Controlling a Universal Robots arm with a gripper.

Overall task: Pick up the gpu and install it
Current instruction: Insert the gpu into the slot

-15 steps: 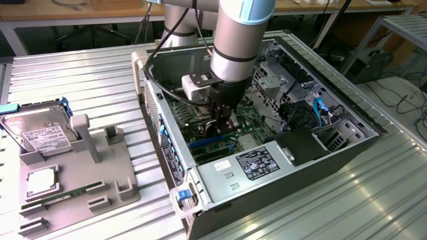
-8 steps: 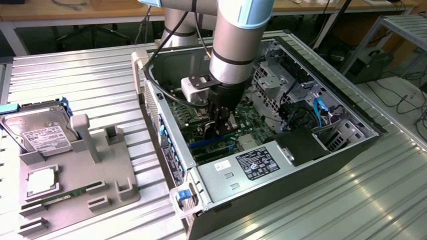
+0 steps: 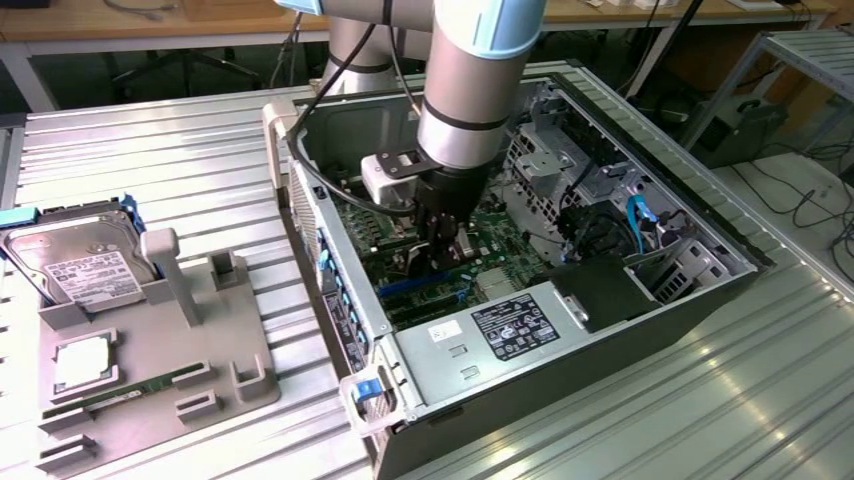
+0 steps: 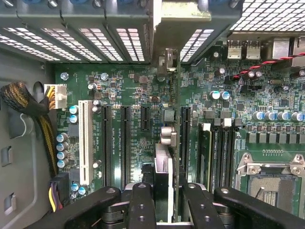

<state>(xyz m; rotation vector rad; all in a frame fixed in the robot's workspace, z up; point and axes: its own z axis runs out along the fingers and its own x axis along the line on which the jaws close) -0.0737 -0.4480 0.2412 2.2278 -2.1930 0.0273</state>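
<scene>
Item: green rectangular circuit-card gpu [image 4: 167, 124], edge-on mid-frame, clamped by the black two-fingered end effector [image 4: 164, 198] over the motherboard's black slots [image 4: 125, 143]; judged light, rigid, fragile; best held by its bare upper edge.

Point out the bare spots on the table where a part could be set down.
Free: the ribbed metal table between the gray parts tray and the open computer case, and behind the tray. Also the corner at the exterior view's right. Crowded: the tray with its hard drive, and inside the case around the gripper.
</scene>
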